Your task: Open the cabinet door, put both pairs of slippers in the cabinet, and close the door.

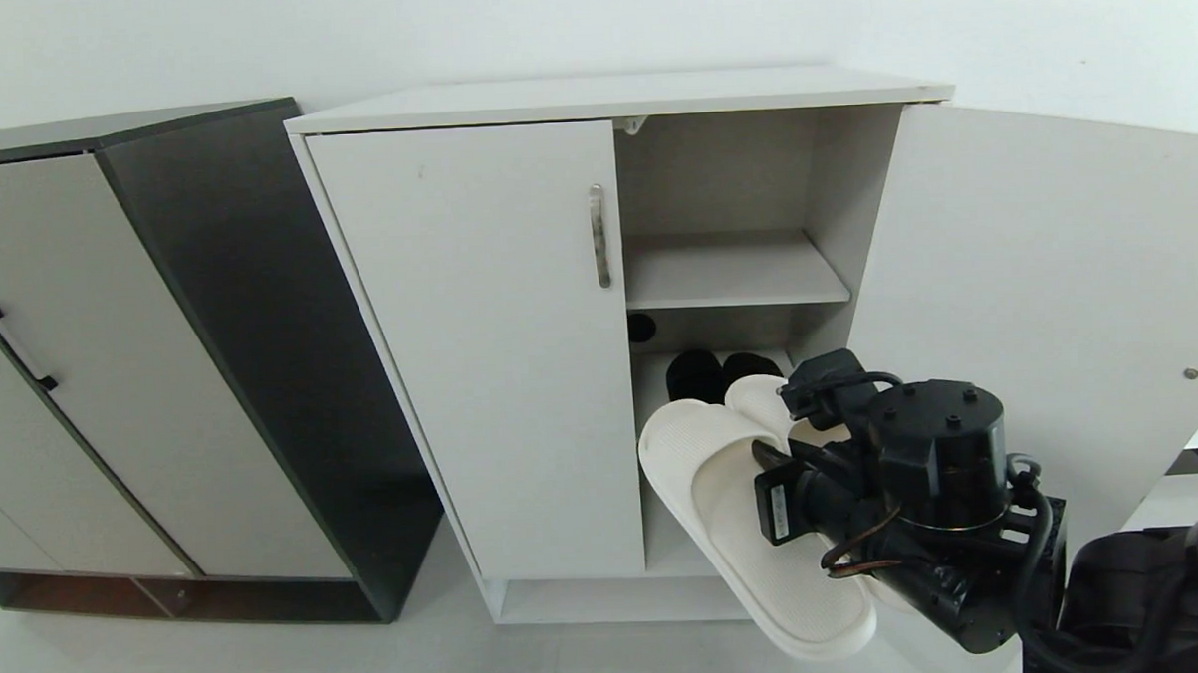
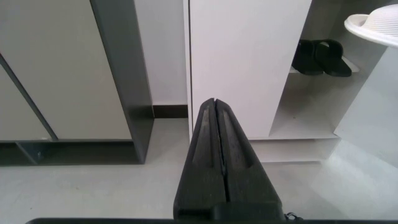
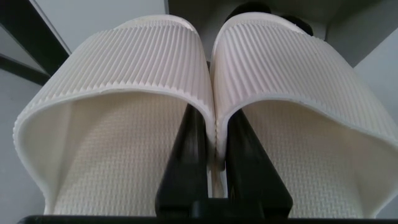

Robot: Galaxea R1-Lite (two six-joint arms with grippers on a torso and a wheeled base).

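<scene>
White cabinet (image 1: 479,331) with right door (image 1: 1035,261) swung wide, left door shut. To the left of it, a dark cabinet (image 1: 211,340). Just outside its open half, white slippers (image 1: 735,511) side by side, toes toward the opening, inner walls pinched together between the clamped jaws of the right gripper (image 3: 214,146). Inside, on an inner shelf, black slippers (image 1: 710,372). Facing its shut door, left gripper (image 2: 214,112), jaws pressed together, holding nothing.
</scene>
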